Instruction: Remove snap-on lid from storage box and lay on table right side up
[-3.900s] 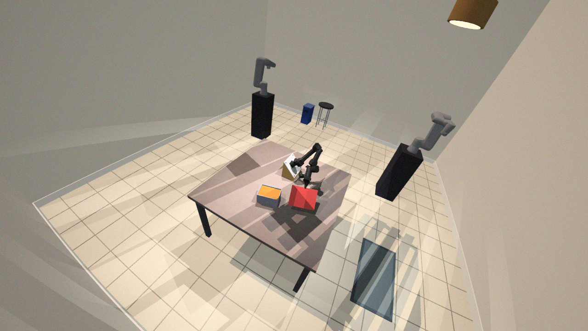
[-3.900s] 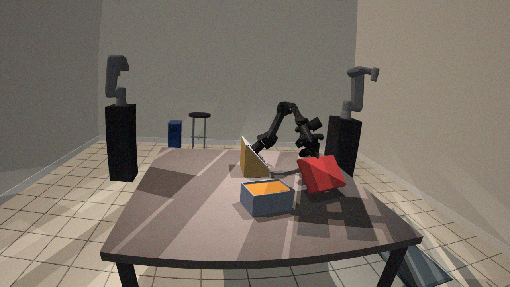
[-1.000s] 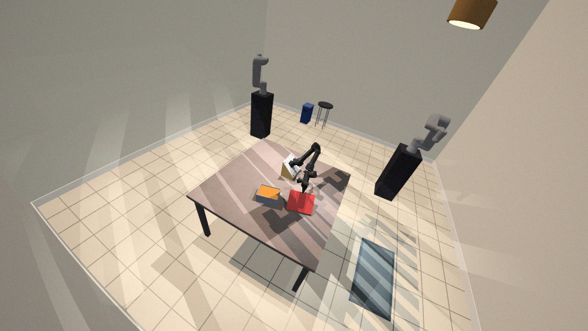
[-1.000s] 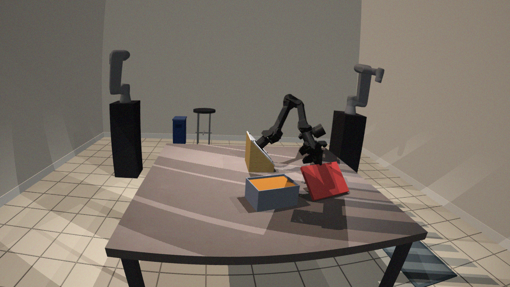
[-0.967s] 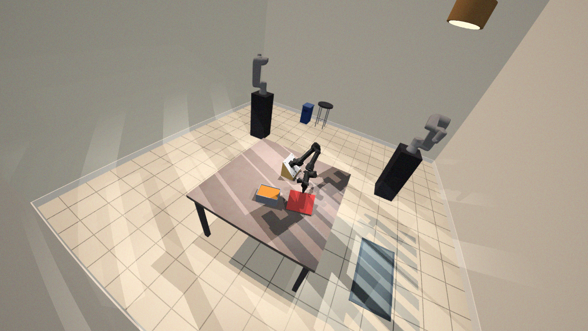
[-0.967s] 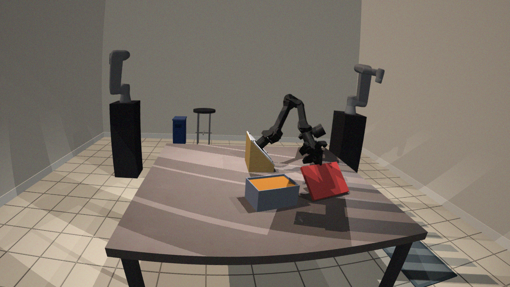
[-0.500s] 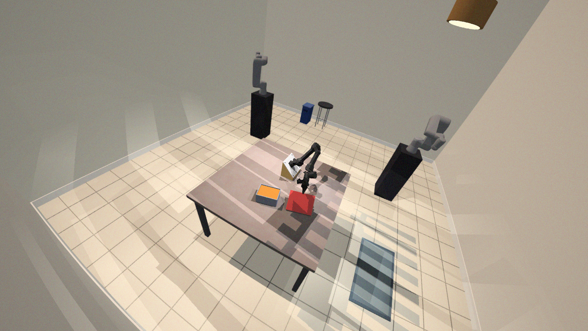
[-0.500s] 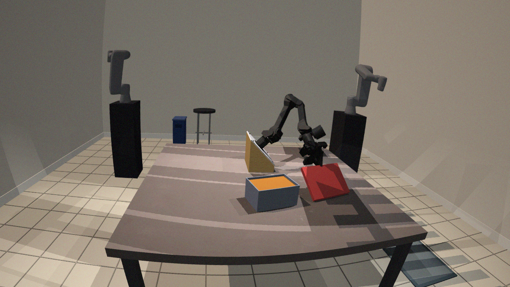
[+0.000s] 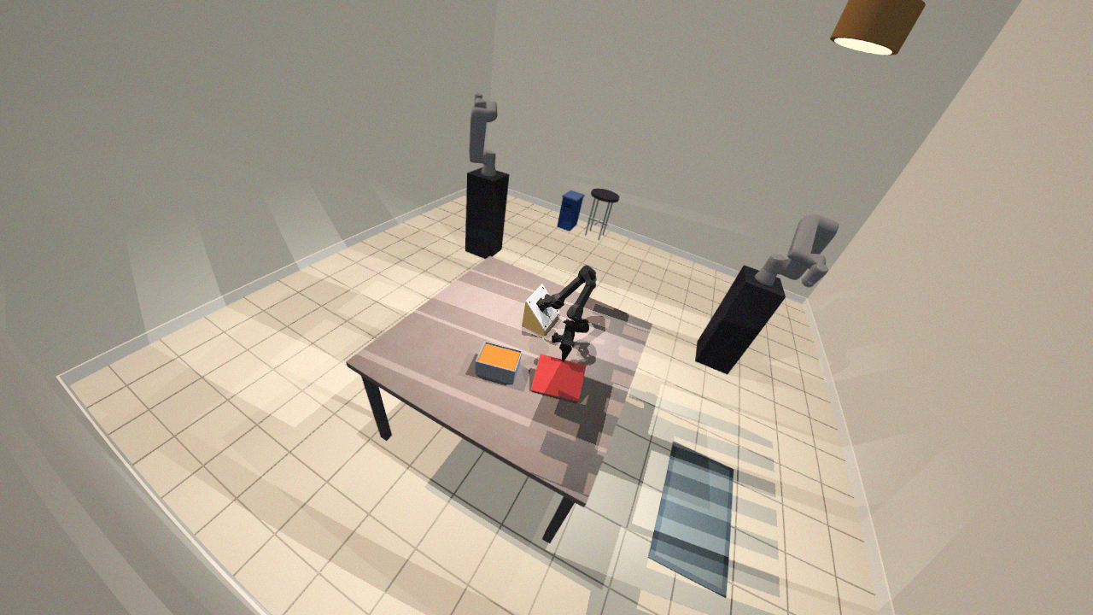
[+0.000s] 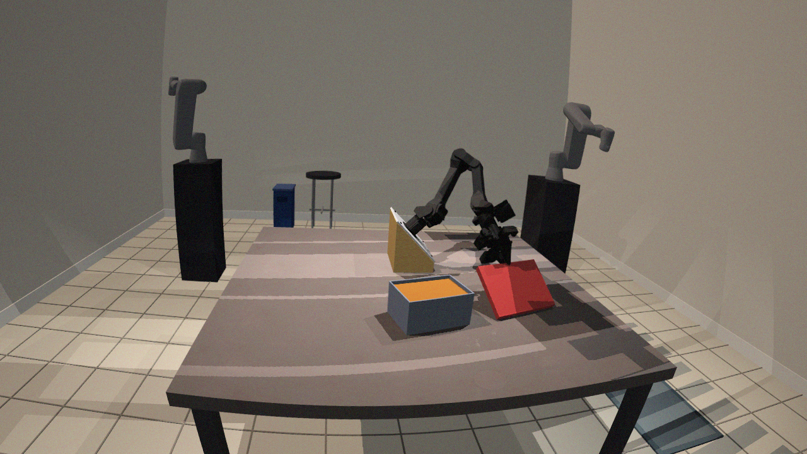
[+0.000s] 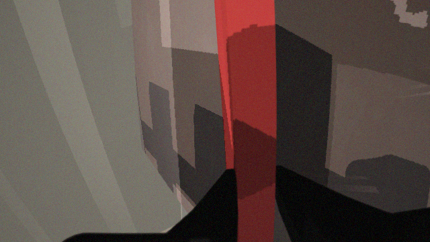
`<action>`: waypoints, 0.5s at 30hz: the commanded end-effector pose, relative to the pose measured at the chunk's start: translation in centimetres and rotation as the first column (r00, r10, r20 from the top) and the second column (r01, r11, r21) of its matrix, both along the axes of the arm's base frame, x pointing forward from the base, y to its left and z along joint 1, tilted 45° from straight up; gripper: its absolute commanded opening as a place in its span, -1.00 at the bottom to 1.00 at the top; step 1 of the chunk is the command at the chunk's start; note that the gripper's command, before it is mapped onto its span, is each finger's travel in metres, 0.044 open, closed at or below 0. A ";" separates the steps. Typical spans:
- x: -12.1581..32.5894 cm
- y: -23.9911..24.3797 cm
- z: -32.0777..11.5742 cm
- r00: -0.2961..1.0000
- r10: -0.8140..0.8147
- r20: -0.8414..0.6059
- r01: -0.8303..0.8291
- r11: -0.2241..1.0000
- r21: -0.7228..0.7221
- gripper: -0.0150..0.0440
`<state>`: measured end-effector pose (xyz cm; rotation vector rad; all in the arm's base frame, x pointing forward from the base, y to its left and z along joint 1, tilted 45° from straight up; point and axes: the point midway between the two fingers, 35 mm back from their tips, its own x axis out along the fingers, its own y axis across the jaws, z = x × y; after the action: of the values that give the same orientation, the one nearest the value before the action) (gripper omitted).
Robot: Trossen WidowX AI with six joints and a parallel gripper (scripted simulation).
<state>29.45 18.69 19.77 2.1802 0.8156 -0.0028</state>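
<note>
The red lid [image 9: 558,382] [image 10: 510,293] [image 11: 253,84] is off the box, to its right in the top and exterior views. It is tilted, with its far edge raised and its near edge low over the table [image 9: 428,340] [image 10: 282,338]; I cannot tell whether that edge touches. My gripper [image 9: 564,359] [image 10: 509,263] [image 11: 252,175] is shut on the lid's raised far edge, one finger on each face in the wrist view. The storage box [image 9: 496,372] [image 10: 440,314] is blue-grey, upright and open, with orange showing inside. The wrist view does not show the box.
The arm's base is on a yellow wedge mount [image 9: 532,321] [image 10: 407,253] with a white sloping face, behind the box. Two grey arms [image 10: 185,115] [image 10: 576,135] stand on black pedestals [image 10: 198,220] [image 10: 551,220] beyond the table. A stool [image 10: 323,175] and blue bin [image 10: 284,205] are farther back.
</note>
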 end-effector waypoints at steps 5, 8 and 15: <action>-0.3 1.0 -1.9 0.999 0.024 -0.041 -0.025 1.000 -0.016 -0.49; -0.3 1.2 -2.1 0.999 0.024 -0.041 -0.025 1.000 -0.016 -0.49; -0.3 1.6 -2.5 0.999 0.024 -0.041 -0.025 1.000 -0.016 -0.49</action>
<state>29.51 19.58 19.01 2.1820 0.8164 0.0006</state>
